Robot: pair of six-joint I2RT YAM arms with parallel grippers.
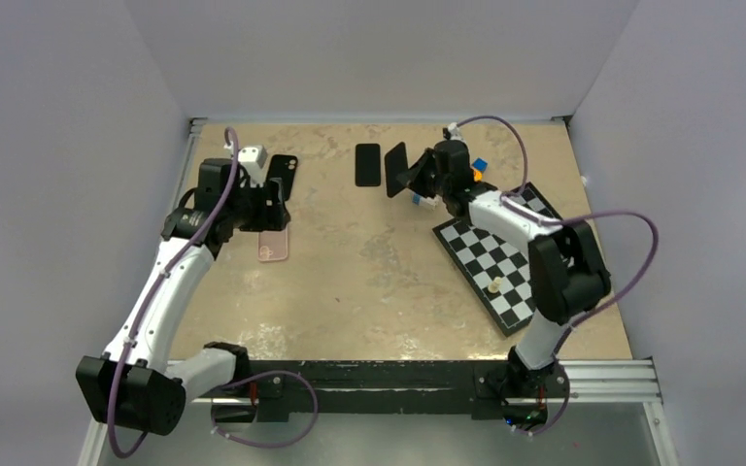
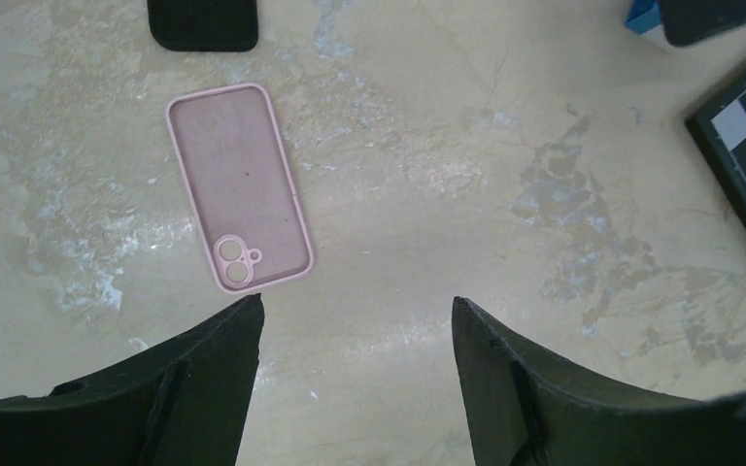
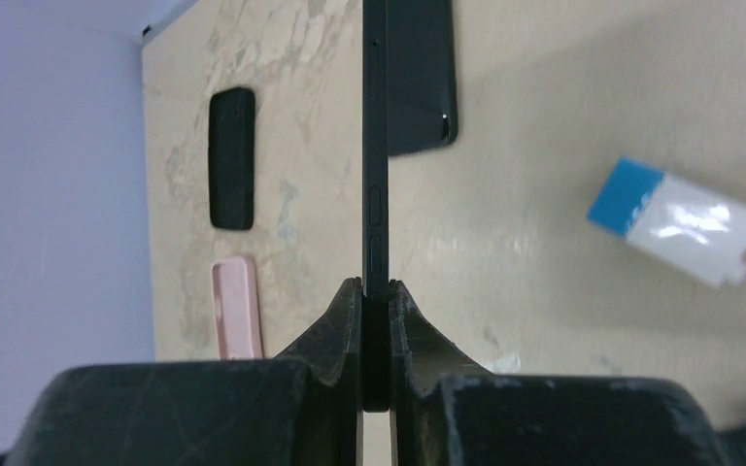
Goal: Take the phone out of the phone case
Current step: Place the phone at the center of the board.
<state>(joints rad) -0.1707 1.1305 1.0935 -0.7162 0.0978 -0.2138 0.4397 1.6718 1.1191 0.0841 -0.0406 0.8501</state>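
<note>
The pink phone case point(image 2: 240, 186) lies flat on the table with its hollow side and camera holes facing up and nothing inside it; it also shows as phone case point(image 1: 273, 245) and phone case point(image 3: 237, 307). My left gripper point(image 2: 356, 301) hangs open just short of the case's camera end, touching nothing. From above, the left gripper point(image 1: 274, 206) sits over the table's left side. My right gripper point(image 3: 376, 283) is shut on the bottom end of the black phone point(image 3: 376, 146), held edge-on above the table. In the top view the phone point(image 1: 397, 170) is held tilted in the right gripper point(image 1: 418, 175).
A black flat slab point(image 1: 367, 165) lies at the back centre. A black case point(image 1: 283, 177) lies beside the left wrist. A checkerboard point(image 1: 500, 267) covers the right side, with a small pale piece point(image 1: 494, 284) on it. A blue-and-white block point(image 3: 680, 221) lies near the right gripper.
</note>
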